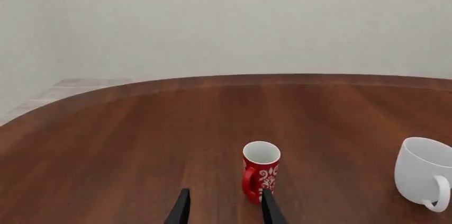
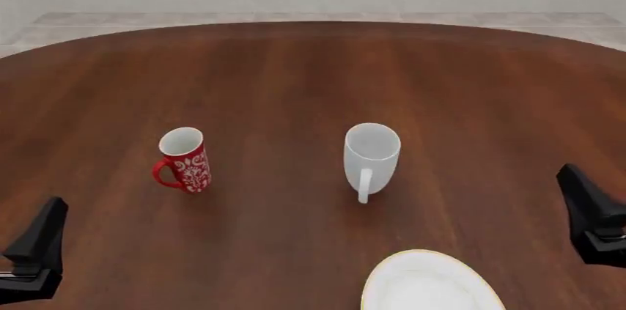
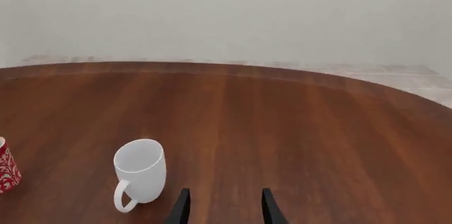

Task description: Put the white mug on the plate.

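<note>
Half the plate (image 2: pixel 430 284) is cut off, near the white mug (image 2: pixel 371 156).

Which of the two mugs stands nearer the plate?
The white mug, tall and plain, stands just beyond the plate; the red floral mug is farther off to the left.

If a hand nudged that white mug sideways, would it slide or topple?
The white mug stands tall and narrows toward its base, so a push near the rim would probably tip it. A low push likely slides it. Its glossy surface looks slippery, so the handle may be the surer hold.
</note>
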You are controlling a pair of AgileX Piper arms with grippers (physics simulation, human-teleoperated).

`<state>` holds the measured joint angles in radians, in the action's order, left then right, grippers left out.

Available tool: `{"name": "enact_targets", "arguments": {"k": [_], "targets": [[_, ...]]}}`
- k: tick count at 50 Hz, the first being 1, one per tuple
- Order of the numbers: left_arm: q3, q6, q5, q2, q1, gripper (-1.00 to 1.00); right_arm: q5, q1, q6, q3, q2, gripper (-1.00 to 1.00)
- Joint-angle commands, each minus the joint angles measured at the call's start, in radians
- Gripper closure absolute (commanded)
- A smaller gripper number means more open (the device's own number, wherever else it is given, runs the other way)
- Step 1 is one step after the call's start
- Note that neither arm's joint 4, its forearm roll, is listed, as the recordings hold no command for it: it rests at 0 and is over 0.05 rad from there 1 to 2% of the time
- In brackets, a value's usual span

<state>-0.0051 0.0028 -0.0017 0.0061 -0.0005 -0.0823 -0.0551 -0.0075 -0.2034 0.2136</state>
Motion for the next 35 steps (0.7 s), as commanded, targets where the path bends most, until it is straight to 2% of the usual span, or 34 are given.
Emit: {"name": "enact_targets", "arguments": {"k": [1, 4, 6, 9, 12, 15, 18, 19, 21, 23, 24, 27, 32, 35], "targets": [[-0.002, 0.000, 0.004, -0.003, 0.000, -1.00, -0.072, -0.054, 0.008, -0.125, 0.161, -1.00], [-0.005, 0.000, 0.007, -0.003, 0.000, -1.00, -0.089, -0.067, -0.012, -0.155, 0.179, -1.00], [-0.003, 0.002, 0.005, -0.004, 0.000, -1.00, -0.105, -0.085, 0.004, -0.180, 0.213, -1.00], [-0.003, -0.003, 0.007, -0.002, 0.000, -1.00, -0.132, -0.110, -0.037, -0.239, 0.245, -1.00], [-0.003, 0.001, 0.005, -0.003, 0.000, -1.00, -0.157, -0.140, -0.022, -0.291, 0.290, -1.00], [-0.002, -0.004, 0.006, -0.001, 0.000, -1.00, -0.176, -0.153, -0.037, -0.330, 0.319, -1.00], [-0.001, 0.001, 0.003, -0.003, -0.001, -1.00, -0.202, -0.182, 0.001, -0.393, 0.381, -1.00], [-0.001, -0.001, 0.004, -0.002, 0.000, -1.00, -0.209, -0.179, -0.009, -0.412, 0.392, -1.00], [-0.001, -0.002, 0.005, -0.001, 0.000, -1.00, -0.221, -0.204, 0.026, -0.439, 0.447, -1.00], [-0.001, 0.001, 0.004, -0.003, -0.001, -1.00, -0.235, -0.227, 0.099, -0.453, 0.526, -1.00], [-0.001, 0.000, 0.004, -0.003, 0.000, -1.00, -0.233, -0.231, 0.106, -0.457, 0.541, -1.00], [-0.003, -0.003, 0.006, 0.000, 0.000, -1.00, -0.228, -0.227, 0.075, -0.477, 0.577, -1.00], [-0.002, -0.002, 0.005, 0.000, 0.000, -1.00, -0.251, -0.242, 0.094, -0.508, 0.689, -1.00], [-0.002, -0.001, 0.004, -0.001, 0.000, -1.00, -0.267, -0.247, 0.105, -0.525, 0.706, -1.00]]}}
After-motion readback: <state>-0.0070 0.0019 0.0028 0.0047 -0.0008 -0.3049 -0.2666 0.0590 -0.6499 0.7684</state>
